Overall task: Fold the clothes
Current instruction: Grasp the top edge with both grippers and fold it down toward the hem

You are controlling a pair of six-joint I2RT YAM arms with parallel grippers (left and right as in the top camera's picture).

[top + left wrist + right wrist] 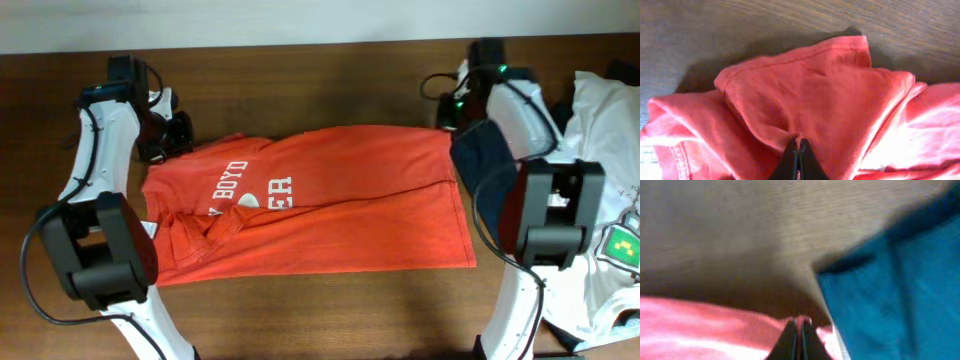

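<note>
The orange-red T-shirt (320, 200) with white lettering lies folded lengthwise across the middle of the table. My left gripper (178, 135) is at its far left corner, shut on a fold of the orange-red cloth (805, 100), as the left wrist view shows at the fingertips (798, 142). My right gripper (455, 125) is at the shirt's far right corner, and in the right wrist view its fingers (799, 321) are shut on the shirt's edge (715, 325).
A dark navy garment (490, 160) lies just right of the shirt under the right arm, also seen in the right wrist view (895, 285). A white shirt with a green patch (610, 190) lies at the far right. The wooden table (320, 300) runs along the front.
</note>
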